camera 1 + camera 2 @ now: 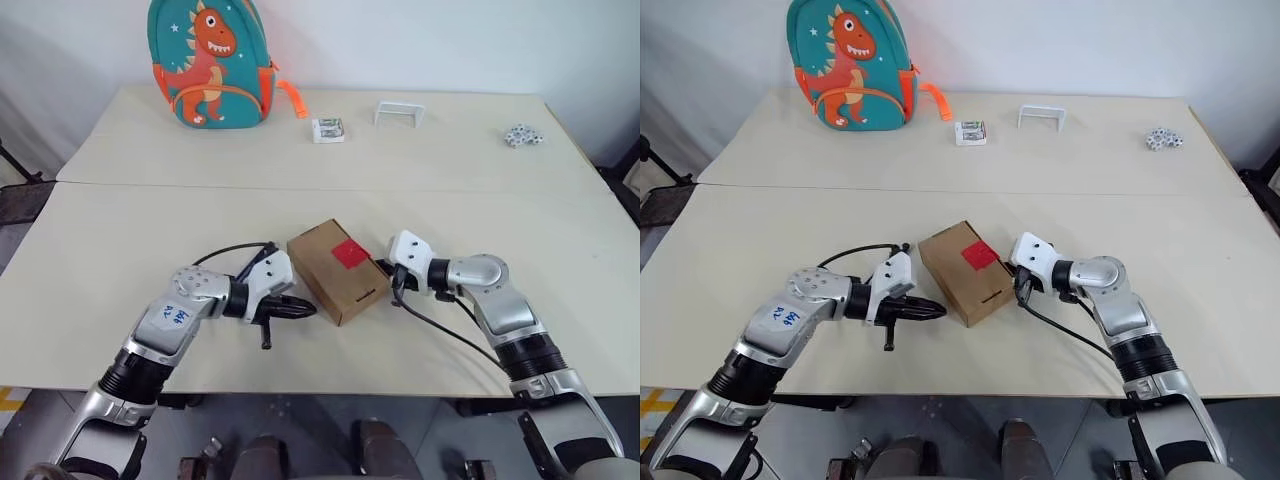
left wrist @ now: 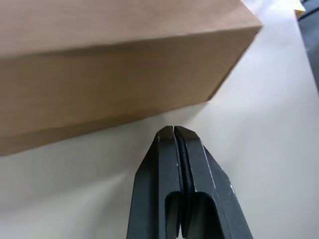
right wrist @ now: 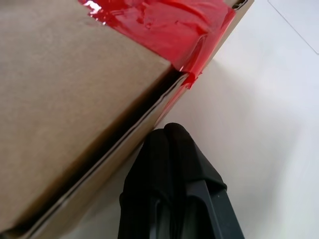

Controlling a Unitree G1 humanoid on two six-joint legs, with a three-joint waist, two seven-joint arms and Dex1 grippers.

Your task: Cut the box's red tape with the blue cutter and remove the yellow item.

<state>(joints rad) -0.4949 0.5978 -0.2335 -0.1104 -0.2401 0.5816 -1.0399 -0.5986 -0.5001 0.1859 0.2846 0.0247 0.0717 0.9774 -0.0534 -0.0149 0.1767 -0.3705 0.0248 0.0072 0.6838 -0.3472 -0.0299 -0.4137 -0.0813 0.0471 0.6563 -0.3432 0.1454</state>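
Box [image 1: 334, 270] mid-table [image 1: 120, 230], red tape [image 1: 350, 253] intact on top, uncut. Left end effector [image 1: 305, 308] closed, empty, at box's 9 o'clock; right end effector [image 1: 386, 274] closed, empty, at 3 o'clock. Cutting, removal remain.

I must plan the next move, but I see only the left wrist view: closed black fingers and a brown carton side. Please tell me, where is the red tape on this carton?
Observer: The red tape sits on the top face of the box, at the edge toward the right gripper.
Operator: Is the right gripper holding something?
Observer: No. Its fingers are shut and empty, tips by the flap seam just below the tape.
Operator: Is there anything else on the table?
Observer: At the far edge stand a dinosaur backpack, a small white packet and a white bracket.
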